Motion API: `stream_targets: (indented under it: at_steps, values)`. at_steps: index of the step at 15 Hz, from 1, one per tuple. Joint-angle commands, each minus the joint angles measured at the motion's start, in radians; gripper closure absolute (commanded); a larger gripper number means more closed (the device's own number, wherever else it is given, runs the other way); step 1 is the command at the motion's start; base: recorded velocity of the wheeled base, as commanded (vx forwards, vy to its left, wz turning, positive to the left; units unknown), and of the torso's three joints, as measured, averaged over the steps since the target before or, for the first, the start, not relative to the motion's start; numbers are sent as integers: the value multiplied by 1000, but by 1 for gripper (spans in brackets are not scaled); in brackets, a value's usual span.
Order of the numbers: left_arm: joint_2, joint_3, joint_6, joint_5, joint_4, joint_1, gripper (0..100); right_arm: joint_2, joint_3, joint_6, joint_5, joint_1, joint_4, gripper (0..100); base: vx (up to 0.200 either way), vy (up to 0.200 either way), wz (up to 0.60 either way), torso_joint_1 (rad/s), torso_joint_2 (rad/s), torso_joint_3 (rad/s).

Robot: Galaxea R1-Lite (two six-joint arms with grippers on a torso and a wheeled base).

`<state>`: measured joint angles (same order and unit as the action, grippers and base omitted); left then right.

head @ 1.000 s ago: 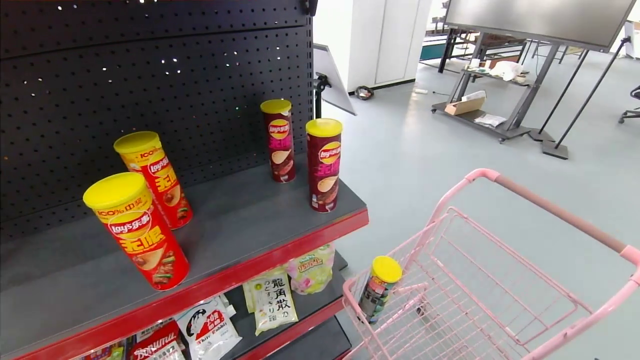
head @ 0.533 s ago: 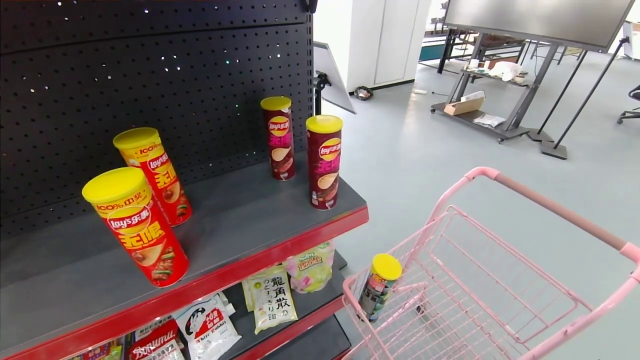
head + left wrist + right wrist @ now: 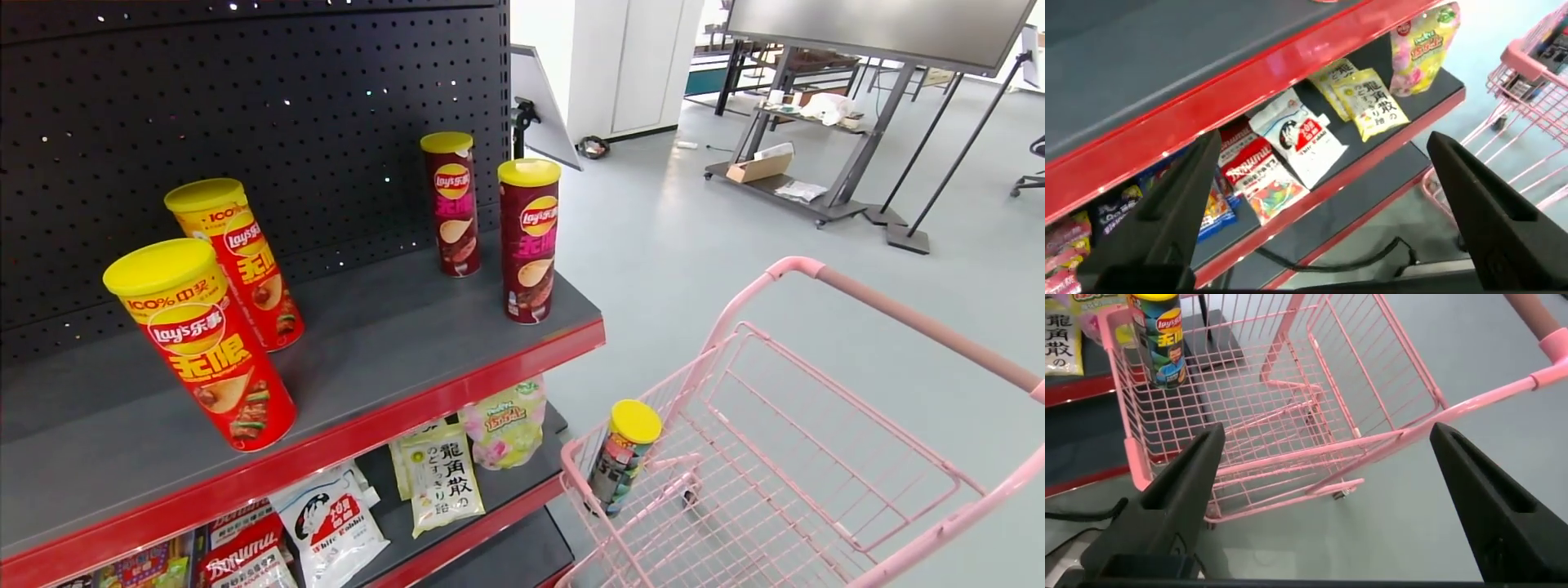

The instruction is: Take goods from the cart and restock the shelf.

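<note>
The can (image 3: 622, 459) stands upright in a corner of the cart (image 3: 898, 322), at the lower centre of the head view, beside the shelf (image 3: 392, 351). The right claw (image 3: 1325, 434) is spread wide and empty, facing the cart; the can is well apart from it, outside its fingers. The left claw (image 3: 1323, 140) is spread wide too
</note>
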<state>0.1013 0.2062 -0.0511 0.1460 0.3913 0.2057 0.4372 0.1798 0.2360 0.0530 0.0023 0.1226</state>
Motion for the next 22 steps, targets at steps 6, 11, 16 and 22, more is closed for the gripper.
stream_targets:
  at_steps: [6,11,16,22]
  values:
    - [-5,-191,76,-63,-387,0,0,-52,23,-89,-19,5,-37,0,0,0,0,-17,47,27]
    - [-3,-206,85,20,-431,0,0,61,89,-219,-111,5,-100,0,0,0,0,0,0,0]
    - [-3,-206,168,-17,-419,0,0,279,337,-472,-173,11,-115,0,0,0,0,0,0,0]
    - [-5,-206,79,-68,-430,0,0,270,388,-578,-188,11,-106,0,0,0,0,0,0,0]
